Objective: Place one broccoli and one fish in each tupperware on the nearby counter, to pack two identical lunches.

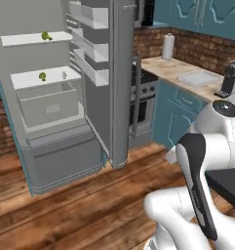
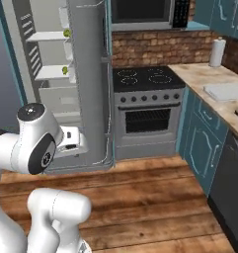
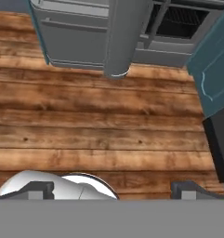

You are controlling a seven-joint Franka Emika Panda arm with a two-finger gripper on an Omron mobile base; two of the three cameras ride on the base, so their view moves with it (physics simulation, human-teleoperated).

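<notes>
The fridge stands open. One broccoli [image 1: 46, 35] [image 2: 67, 33] lies on its upper shelf and another broccoli [image 1: 42, 76] [image 2: 65, 70] on the shelf below. A small pale item [image 1: 64, 74] beside the lower one may be a fish, but it is too small to tell. A pale tupperware [image 1: 199, 78] [image 2: 226, 90] rests on the beige counter [image 1: 170, 68] [image 2: 202, 74] right of the stove. My gripper [image 3: 113, 191] hangs over the wooden floor, far from fridge and counter, open, with nothing between its fingertips [image 3: 39, 188].
The open fridge door [image 1: 116, 83] [image 2: 91, 84] juts out between the shelves and the stove [image 1: 144, 80] [image 2: 146, 79]. A paper towel roll [image 1: 167, 46] [image 2: 217, 52] and a black coffee machine [image 1: 231, 80] stand on the counter. Teal cabinets [image 3: 211, 74] line the right.
</notes>
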